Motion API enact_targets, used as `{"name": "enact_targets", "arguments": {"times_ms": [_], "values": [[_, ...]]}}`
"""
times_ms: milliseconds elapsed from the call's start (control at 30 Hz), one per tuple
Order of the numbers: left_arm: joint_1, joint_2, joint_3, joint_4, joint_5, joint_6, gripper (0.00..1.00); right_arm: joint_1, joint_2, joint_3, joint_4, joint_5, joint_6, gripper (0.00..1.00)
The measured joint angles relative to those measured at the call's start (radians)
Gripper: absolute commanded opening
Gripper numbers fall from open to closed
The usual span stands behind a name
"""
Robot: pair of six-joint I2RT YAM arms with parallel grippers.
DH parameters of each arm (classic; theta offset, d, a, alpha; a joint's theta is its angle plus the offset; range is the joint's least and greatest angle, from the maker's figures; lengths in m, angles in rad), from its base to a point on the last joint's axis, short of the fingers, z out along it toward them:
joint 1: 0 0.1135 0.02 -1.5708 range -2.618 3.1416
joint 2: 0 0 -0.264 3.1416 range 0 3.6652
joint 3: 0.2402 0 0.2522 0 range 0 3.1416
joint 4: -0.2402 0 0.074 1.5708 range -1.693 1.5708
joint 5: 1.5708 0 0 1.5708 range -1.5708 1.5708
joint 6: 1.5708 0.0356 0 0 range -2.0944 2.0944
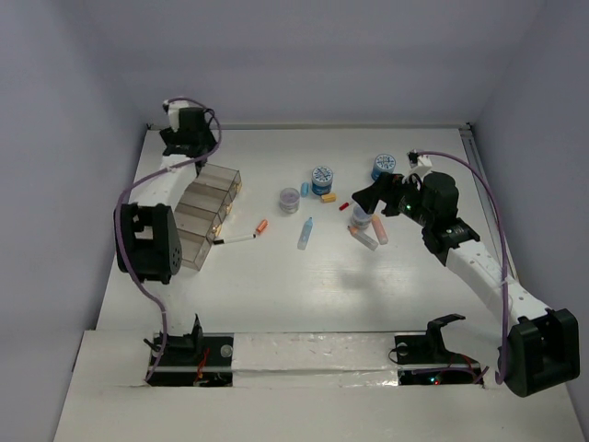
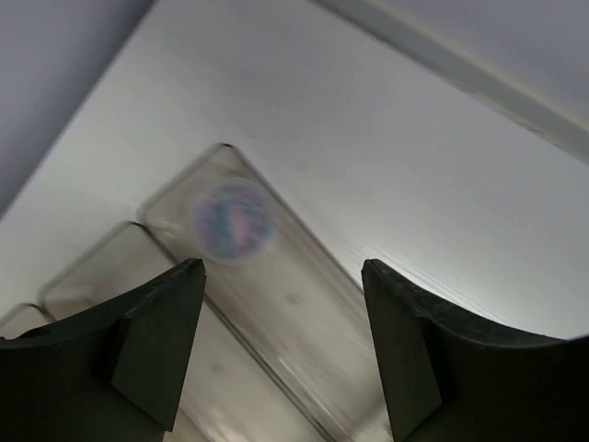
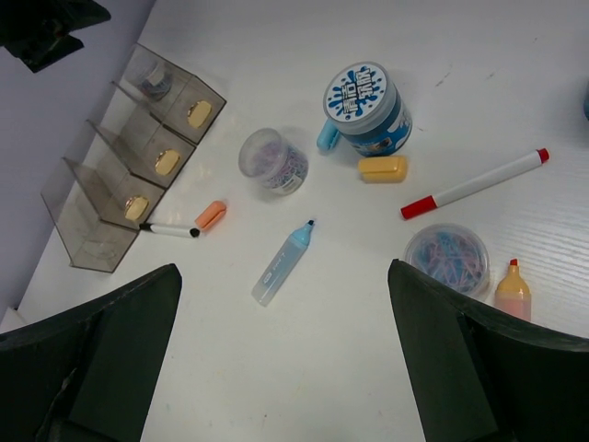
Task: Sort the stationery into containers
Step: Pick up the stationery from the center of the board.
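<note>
- Top external: saw a white table (image 1: 276,285) carrying everything.
- Found the containers (image 1: 207,214), a stepped row of clear bins, on the table's left side, well apart from most of the loose items at centre and right.
- Left wrist: caught the left gripper (image 2: 281,276) above the far end bin of that row, fingers (image 2: 152,341) spread wide and gripping nothing. Made out a blurred round tub (image 2: 234,221) inside the bin below; could not tell whether it was resting on the floor of the bin.
- Right wrist: found the right gripper (image 3: 283,269) high over the scattered items, likewise spread wide and empty.
- Noted a blue-topped tub (image 3: 366,103) standing upright, with a lilac tub (image 3: 273,161) near it and a clear tub (image 3: 446,256) of coloured bits further right.
- Spotted a red-capped pen (image 3: 474,184) lying between the blue-topped and clear tubs.
- Saw a light blue marker (image 3: 283,262) lying alone below the lilac tub.
- Found a black-capped pen (image 3: 212,215) just beside the near end of the bins.
- Picked out a yellow marker (image 3: 383,168) just beside the blue-topped tub, and an orange marker (image 3: 513,287) just beside the clear tub.
</note>
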Motion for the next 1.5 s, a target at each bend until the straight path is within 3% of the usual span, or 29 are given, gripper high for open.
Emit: {"name": "enact_targets", "arguments": {"times_ms": [233, 400, 800, 1100, 1167, 1267, 1500], "values": [[-0.355, -0.201, -0.111, 0.089, 0.095, -0.063, 0.84, 0.0, 0.0, 0.0, 0.0, 0.021, -0.003, 1.0], [-0.488, -0.234, -0.217, 0.121, 0.156, -0.103, 0.87, 0.0, 0.0, 0.0, -0.001, 0.033, -0.003, 1.0], [-0.588, -0.065, -0.22, 0.072, 0.163, -0.105, 0.87, 0.0, 0.0, 0.0, -0.001, 0.041, -0.003, 1.0], [-0.59, 0.005, -0.219, 0.04, 0.14, -0.091, 0.8, 0.001, 0.0, 0.0, -0.002, 0.04, -0.003, 1.0], [-0.59, 0.008, -0.212, 0.038, 0.132, -0.09, 0.76, 0.001, 0.0, 0.0, -0.002, 0.04, -0.003, 1.0], [-0.59, 0.022, -0.194, 0.04, 0.12, -0.084, 0.64, 0.001, 0.0, 0.0, -0.002, 0.04, -0.004, 1.0], [-0.59, 0.056, -0.183, 0.049, 0.108, -0.073, 0.54, 0.001, 0.0, 0.0, -0.003, 0.04, -0.007, 1.0]]}}
